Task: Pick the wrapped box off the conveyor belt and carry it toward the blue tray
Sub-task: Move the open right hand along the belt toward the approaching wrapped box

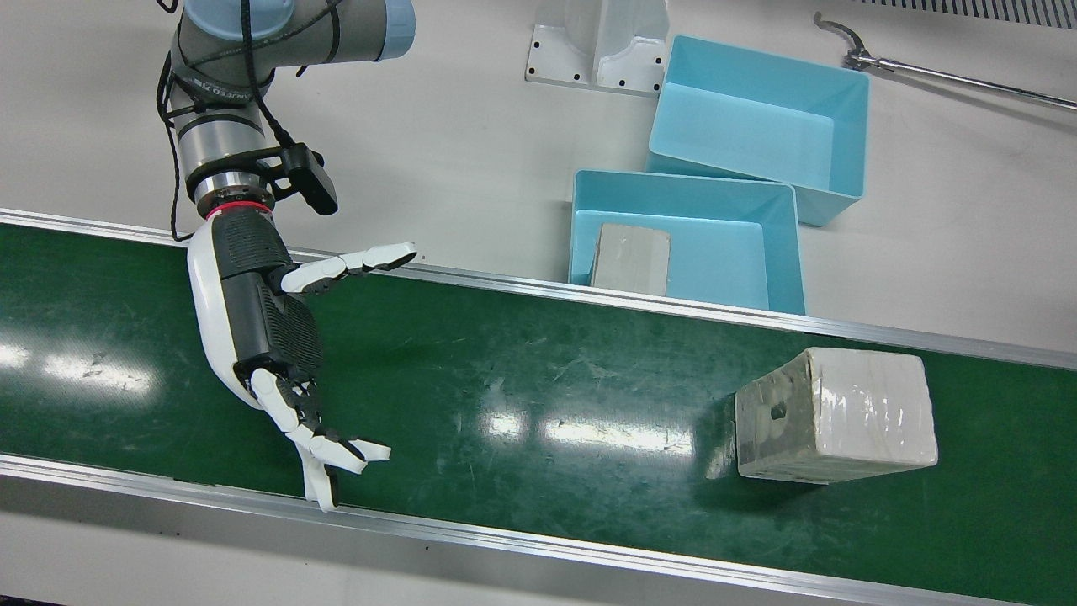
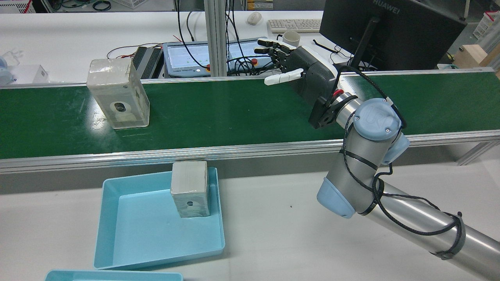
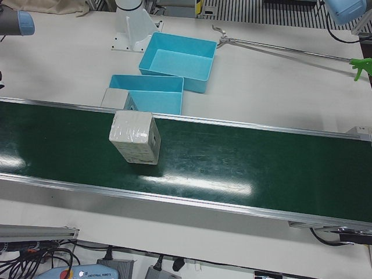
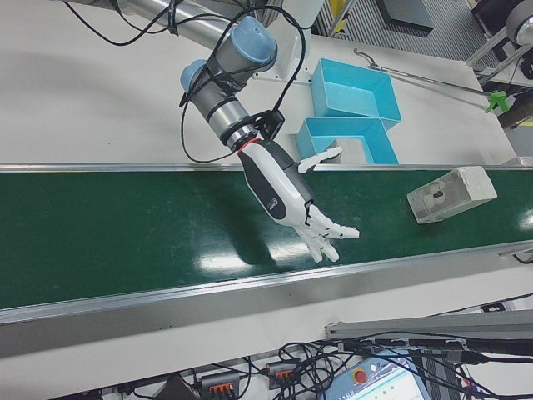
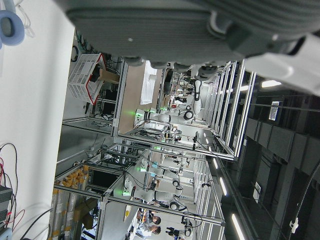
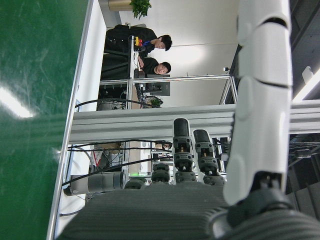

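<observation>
A wrapped grey-white box (image 1: 837, 417) stands on the green conveyor belt (image 1: 505, 370); it also shows in the rear view (image 2: 117, 99) and the left-front view (image 3: 135, 136). My right hand (image 1: 269, 337) hovers over the belt, far from the box, open and empty with its fingers spread; it also shows in the rear view (image 2: 300, 72) and the right-front view (image 4: 287, 196). A blue tray (image 1: 774, 261) beside the belt holds another wrapped box (image 1: 631, 259). Only the palm of my left hand (image 5: 200, 20) shows, in its own view, facing the room.
A second blue tray (image 1: 757, 126) sits behind the first. A long metal grabber tool (image 1: 925, 71) lies on the white table. An arm pedestal (image 1: 597, 50) stands at the back. A monitor (image 2: 390, 31) and cables stand beyond the belt.
</observation>
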